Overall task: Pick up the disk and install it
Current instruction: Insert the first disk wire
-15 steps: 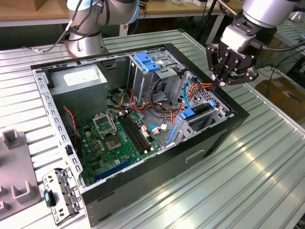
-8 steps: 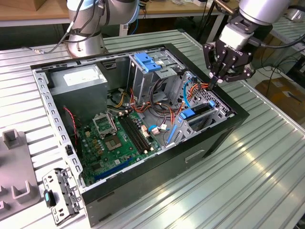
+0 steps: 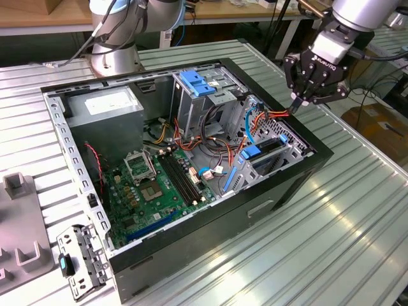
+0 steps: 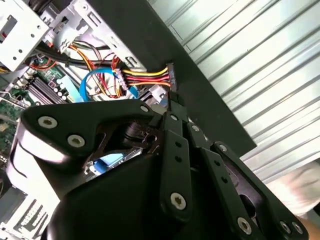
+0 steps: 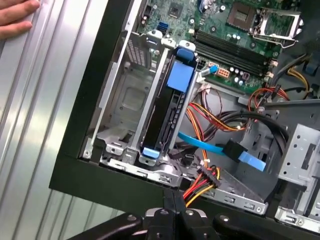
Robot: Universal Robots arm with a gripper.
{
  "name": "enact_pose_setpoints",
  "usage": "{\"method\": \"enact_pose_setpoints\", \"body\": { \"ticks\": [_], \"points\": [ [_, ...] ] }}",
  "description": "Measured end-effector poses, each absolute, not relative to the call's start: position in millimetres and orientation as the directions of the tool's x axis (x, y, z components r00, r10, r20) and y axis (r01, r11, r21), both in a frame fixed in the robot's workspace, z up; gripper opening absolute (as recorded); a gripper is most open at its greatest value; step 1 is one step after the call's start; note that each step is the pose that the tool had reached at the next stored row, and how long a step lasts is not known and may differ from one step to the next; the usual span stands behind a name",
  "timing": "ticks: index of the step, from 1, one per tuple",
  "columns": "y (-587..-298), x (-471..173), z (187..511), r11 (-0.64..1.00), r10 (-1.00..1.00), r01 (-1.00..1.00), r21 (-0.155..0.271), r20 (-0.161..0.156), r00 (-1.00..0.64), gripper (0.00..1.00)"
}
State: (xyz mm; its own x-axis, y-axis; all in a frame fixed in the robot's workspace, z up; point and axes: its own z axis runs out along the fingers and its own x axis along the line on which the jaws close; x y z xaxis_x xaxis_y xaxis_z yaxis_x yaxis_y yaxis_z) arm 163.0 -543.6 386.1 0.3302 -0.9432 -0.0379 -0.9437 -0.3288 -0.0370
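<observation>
Clenched end effector, fingers pressed together with nothing seen between them, hanging just above the black rim of an open computer case on the ribbed metal desk. Right at the fingertips, a black power plug on a bundle of red, yellow and black wires, close enough that contact cannot be told in both wrist views. Just past the plug, a flat blue cable looping across the way down into the case. Deeper below, more tangled wires, then the green motherboard well away. On the far side of the case, a tall metal cage with a blue latch. Well apart on the desk, a loose grey bracket. In the first wrist view, a person's hand lying on the desk outside the case wall, far from the fingers.

Below and just beside the fingertips, the disk: already seated on edge in its metal bay against the case wall, dark and narrow, framed by bright blue rails, with a blue handle at one end and a smaller blue tab at the end nearer the end effector. Apart from the end effector, not gripped.
</observation>
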Motion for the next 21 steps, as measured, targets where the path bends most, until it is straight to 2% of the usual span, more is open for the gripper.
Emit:
{"method": "enact_pose_setpoints", "body": {
  "ticks": [10,11,15,16,17,18,21],
  "points": [
    [-543.6,168.8,385.5,-0.456,-0.888,-0.889,-0.038,-0.041,0.458,0.11],
    [-543.5,170.1,385.4,-0.480,-0.876,-0.877,-0.037,-0.041,0.481,0.18],
    [-543.6,170.9,384.7,-0.544,-0.837,-0.838,-0.037,-0.041,0.545,0.19],
    [-543.6,171.0,384.5,-0.559,-0.828,-0.829,-0.037,-0.041,0.560,0.25],
    [-543.6,171.1,384.2,-0.573,-0.818,-0.819,-0.037,-0.041,0.574,0.25],
    [-543.6,171.6,383.8,-0.584,-0.810,-0.811,-0.038,-0.041,0.585,0.31],
    [-543.5,172.4,382.5,-0.616,-0.786,-0.787,-0.038,-0.041,0.617,0.33]
  ]
}}
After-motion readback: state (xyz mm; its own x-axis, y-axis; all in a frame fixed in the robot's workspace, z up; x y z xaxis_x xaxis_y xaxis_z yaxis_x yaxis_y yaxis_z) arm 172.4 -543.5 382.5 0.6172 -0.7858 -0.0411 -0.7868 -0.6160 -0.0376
